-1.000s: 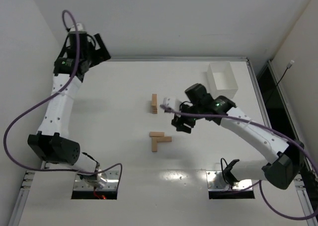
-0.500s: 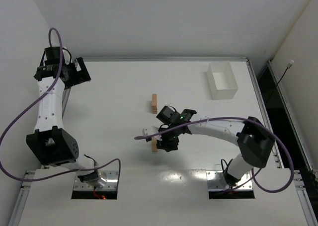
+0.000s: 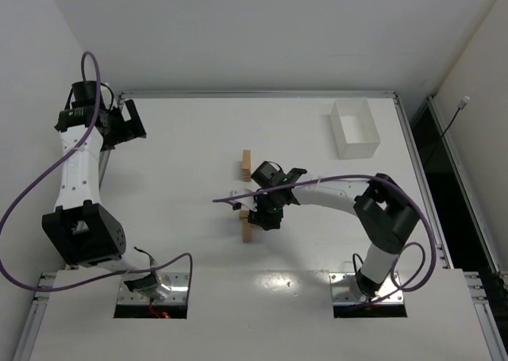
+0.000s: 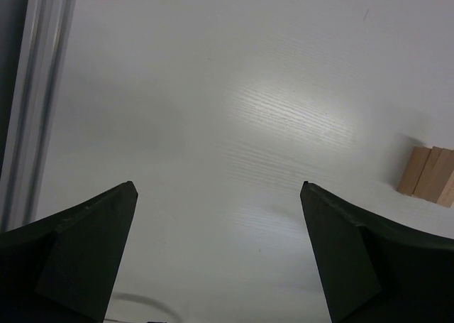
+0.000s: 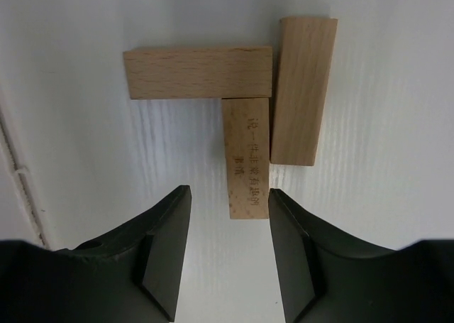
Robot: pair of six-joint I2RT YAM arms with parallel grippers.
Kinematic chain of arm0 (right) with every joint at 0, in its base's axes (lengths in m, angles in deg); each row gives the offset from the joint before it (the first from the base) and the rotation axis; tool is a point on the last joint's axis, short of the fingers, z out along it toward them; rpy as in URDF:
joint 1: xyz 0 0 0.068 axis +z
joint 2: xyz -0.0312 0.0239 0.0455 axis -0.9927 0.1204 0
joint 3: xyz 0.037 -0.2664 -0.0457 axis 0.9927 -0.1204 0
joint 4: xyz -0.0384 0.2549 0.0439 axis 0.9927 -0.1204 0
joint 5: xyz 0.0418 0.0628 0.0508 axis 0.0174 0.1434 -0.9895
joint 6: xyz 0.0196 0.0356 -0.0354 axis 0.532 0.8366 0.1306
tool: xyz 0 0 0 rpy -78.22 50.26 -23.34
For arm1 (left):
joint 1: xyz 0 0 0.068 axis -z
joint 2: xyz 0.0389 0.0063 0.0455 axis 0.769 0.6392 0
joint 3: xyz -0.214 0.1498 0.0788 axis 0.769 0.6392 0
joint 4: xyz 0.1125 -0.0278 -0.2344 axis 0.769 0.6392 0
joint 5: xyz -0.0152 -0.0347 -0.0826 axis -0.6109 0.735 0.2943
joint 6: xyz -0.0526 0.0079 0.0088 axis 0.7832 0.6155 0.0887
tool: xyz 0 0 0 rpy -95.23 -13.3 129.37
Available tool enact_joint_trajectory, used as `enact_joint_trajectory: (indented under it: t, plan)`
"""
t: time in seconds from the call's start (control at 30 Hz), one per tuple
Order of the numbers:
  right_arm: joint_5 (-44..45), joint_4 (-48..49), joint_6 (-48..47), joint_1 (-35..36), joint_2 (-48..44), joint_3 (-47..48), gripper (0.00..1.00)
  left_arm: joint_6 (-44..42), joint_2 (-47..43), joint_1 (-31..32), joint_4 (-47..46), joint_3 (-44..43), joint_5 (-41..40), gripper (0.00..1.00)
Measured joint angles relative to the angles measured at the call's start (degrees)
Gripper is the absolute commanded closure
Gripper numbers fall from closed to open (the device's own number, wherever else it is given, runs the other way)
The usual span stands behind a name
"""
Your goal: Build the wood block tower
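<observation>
The step in hand is picking up the next block. Three loose blocks (image 3: 248, 231) lie flat on the table (image 3: 175, 186), in the near middle. The right claw (image 5: 227, 202) hangs just above them, partly open and holding nothing. In the right wrist view its two fingers stand on either side of the near end of the printed block (image 5: 245, 160), and that end lies closer to one finger than to the other.

The printed block butts against a crosswise block (image 5: 198, 72) at its far end and touches a third block (image 5: 303, 89) along one side. The next move looks to call for a small sideways shift to centre the printed block, then coming down and closing on that block alone. The third block, pressed against its side, could get in a finger's way or be dragged along.

Just beyond stands the tower (image 3: 246, 165), low and narrow, where the lifted block should be laid. Farther right sits the bin (image 3: 355, 128). At the far left edge the left claw (image 4: 220, 188) hovers over bare table, wide and empty.
</observation>
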Motion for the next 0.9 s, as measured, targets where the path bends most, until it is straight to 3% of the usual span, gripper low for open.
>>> enact_joint_trajectory:
  t: [0.6,0.8,0.9]
  plan:
    - [3.4,-2.0,0.0,-0.8,8.4,6.4,0.56,0.2,2.3,-0.9,-0.1,-0.6,0.7,0.00]
    - [5.7,-2.9,0.0,1.5,8.4,6.2,0.68,0.2,3.6,-2.2,-0.1,-1.1,0.9,0.00]
    - [6.6,-2.8,-0.2,2.6,8.2,5.4,0.91,0.2,3.9,-2.3,-0.1,-1.1,1.0,0.00]
